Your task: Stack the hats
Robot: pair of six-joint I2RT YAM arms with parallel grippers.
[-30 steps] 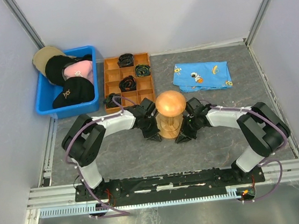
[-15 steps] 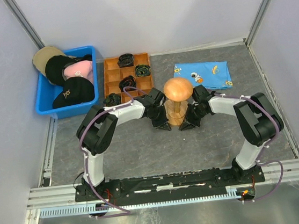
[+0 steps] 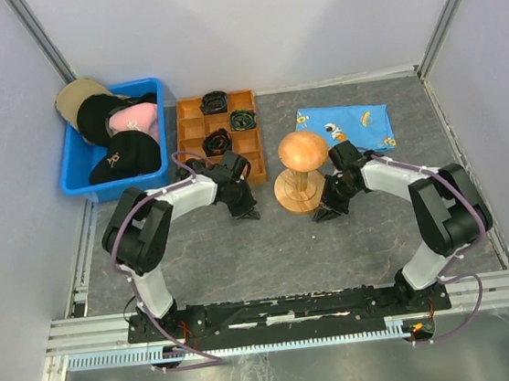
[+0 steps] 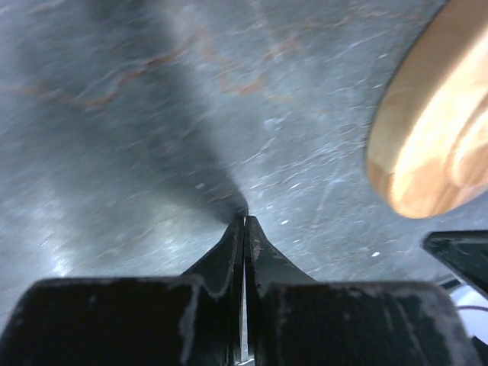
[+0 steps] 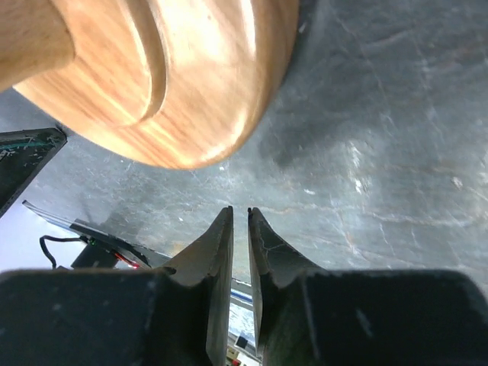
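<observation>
Several hats lie piled in the blue bin (image 3: 160, 132) at the back left: a tan hat (image 3: 76, 91), a black hat (image 3: 97, 116), a pink hat (image 3: 133, 122) and another black hat (image 3: 127, 155). A wooden hat stand (image 3: 301, 151) stands upright mid-table, and its round base shows in the wrist views (image 4: 435, 137) (image 5: 175, 76). My left gripper (image 3: 246, 212) (image 4: 245, 219) is shut and empty, low over the table to the left of the stand. My right gripper (image 3: 323, 212) (image 5: 239, 210) sits just right of the base, its jaws a narrow slit apart with nothing between them.
An orange divided tray (image 3: 195, 133) with black coiled bundles sits between the bin and the stand. A blue cartoon-print cloth (image 3: 343, 129) lies at the back right. Grey walls close in the table on three sides.
The wooden stand has shifted back and a little to the right between both grippers. The left gripper has since drawn away to the left, while the right stays beside the base.
</observation>
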